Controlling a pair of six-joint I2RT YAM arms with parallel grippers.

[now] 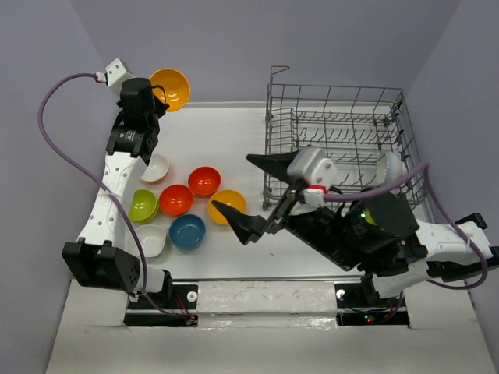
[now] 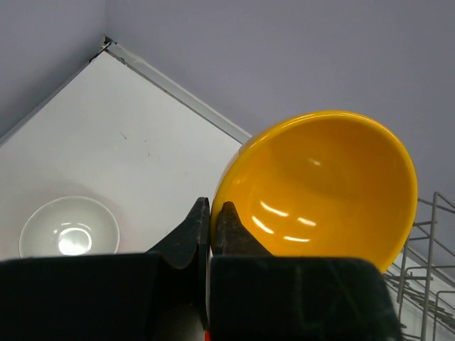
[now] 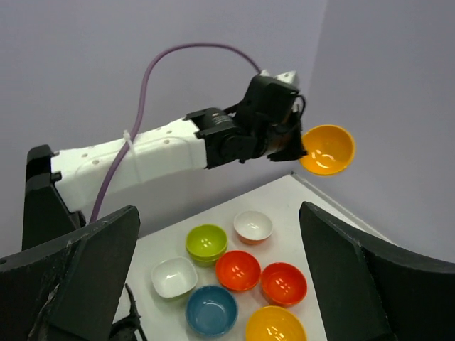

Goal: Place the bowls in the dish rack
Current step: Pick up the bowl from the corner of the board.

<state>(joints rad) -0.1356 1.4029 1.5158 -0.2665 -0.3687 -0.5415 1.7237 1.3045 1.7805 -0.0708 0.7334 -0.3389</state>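
My left gripper [image 1: 153, 100] is shut on the rim of an orange-yellow bowl [image 1: 170, 88], held high over the table's far left corner; it also shows in the left wrist view [image 2: 320, 192] and the right wrist view [image 3: 327, 149]. My right gripper [image 1: 251, 193] is open and empty, raised between the bowls and the grey wire dish rack [image 1: 343, 132]. On the table lie a white round bowl [image 1: 154, 167], two red-orange bowls [image 1: 204, 181] [image 1: 176, 199], a yellow bowl [image 1: 227, 206], a lime green bowl [image 1: 143, 205], a blue bowl [image 1: 187, 231] and a squarish white bowl [image 1: 150, 241].
A white shape that looks like a bowl [image 1: 387, 167] stands on edge at the rack's right side. The rack's tall grid wall [image 1: 273, 86] rises at its left end. Purple walls close in the far and side edges.
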